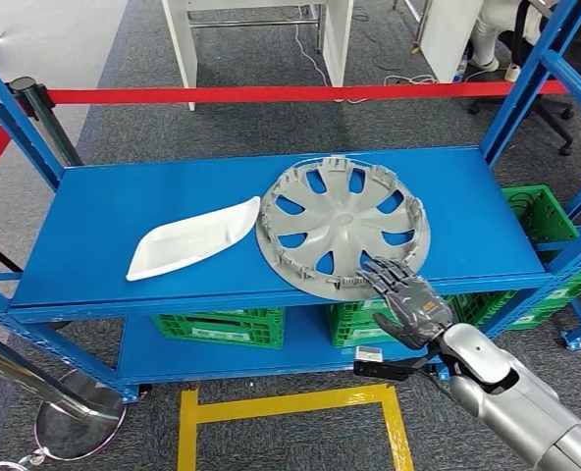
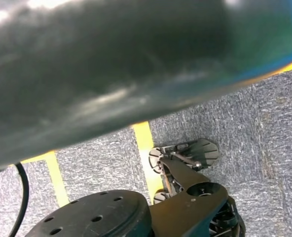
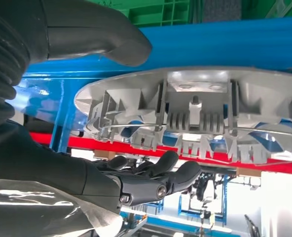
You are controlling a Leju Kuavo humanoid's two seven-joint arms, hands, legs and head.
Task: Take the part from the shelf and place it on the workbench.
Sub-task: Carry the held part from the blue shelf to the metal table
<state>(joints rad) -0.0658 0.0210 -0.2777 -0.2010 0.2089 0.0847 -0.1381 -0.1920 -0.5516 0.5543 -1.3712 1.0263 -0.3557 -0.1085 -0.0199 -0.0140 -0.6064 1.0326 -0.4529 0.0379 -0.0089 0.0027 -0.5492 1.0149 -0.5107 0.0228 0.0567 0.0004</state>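
A grey wheel cover lies flat on the top board of the blue shelf, its near rim sticking out over the front edge. My right hand is at that near rim with its fingers spread over the cover's edge. In the right wrist view the thumb lies on one side of the wheel cover and the dark fingers on the other, with gaps between; nothing is gripped. A white curved part lies on the same board, left of the cover.
Green crates stand on the lower board, and another green crate sits behind the shelf on the right. Red barrier tape runs behind the shelf. A yellow floor marking and a steel post base lie in front.
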